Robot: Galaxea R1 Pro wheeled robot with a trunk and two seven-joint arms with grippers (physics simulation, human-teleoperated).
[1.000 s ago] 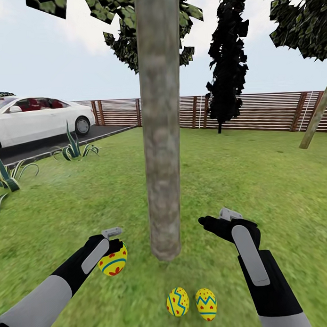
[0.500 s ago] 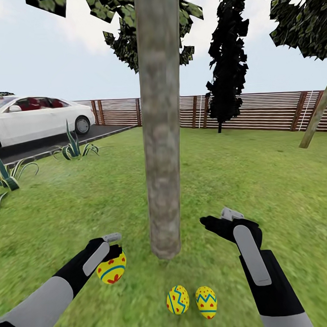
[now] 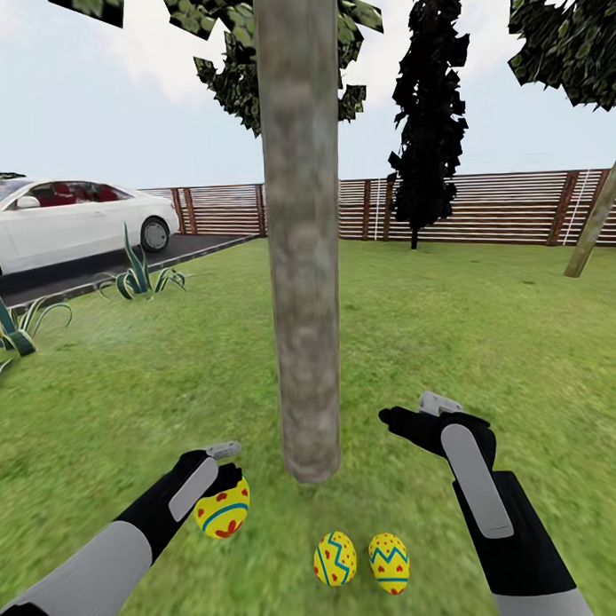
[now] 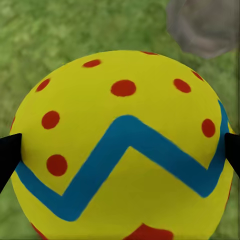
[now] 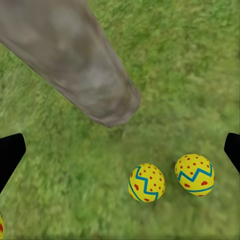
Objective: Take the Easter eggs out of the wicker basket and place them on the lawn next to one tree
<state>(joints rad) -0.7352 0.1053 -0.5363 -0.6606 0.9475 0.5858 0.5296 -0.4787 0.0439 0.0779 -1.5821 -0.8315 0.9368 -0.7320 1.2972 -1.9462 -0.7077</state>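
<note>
Green lawn (image 3: 487, 337) spreads out to a slatted fence, and at the foot of the thick tree (image 3: 304, 255) two Easter eggs (image 3: 334, 558) (image 3: 389, 563) already lie side by side on the grass. The left gripper (image 3: 227, 488) clamps the third egg (image 3: 223, 513) low beside the trunk, not yet set down. The right gripper (image 5: 120, 150) hangs wide and empty above the pair, so one release appears to remain.
</note>
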